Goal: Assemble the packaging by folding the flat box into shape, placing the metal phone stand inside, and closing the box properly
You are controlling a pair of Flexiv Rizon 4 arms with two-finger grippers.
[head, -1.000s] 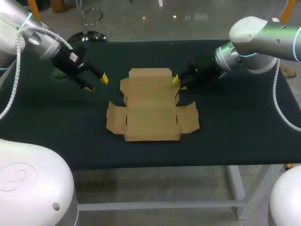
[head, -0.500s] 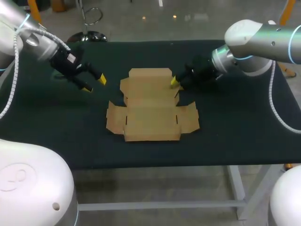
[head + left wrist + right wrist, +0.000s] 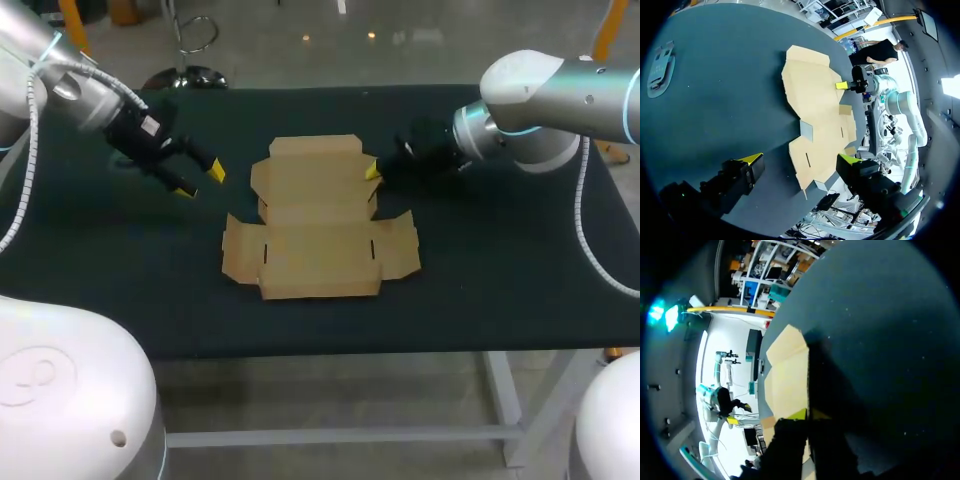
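Centrally on the dark counter (image 3: 500, 280), a flat brown cardboard box (image 3: 318, 220) is laid out unfolded, with its flaps spread to both sides. The left gripper (image 3: 200, 181) is held over the bare counter to the left of the box, apart from it and level with its far half. Its fingers are spread wide and nothing is held between them. In the left wrist view the box (image 3: 815, 100) is seen ahead of this gripper (image 3: 801, 160), its nearest flaps framed between the two spread fingers without being touched.

The right gripper (image 3: 372, 170) is set against the right edge of the box's far panel. In the right wrist view the cardboard (image 3: 787, 370) is seen to run right up to this gripper (image 3: 808, 414), which is closed on that edge.

A flat grey metal stand (image 3: 661, 67) is seen in the left wrist view, lying on the counter well apart from the box.
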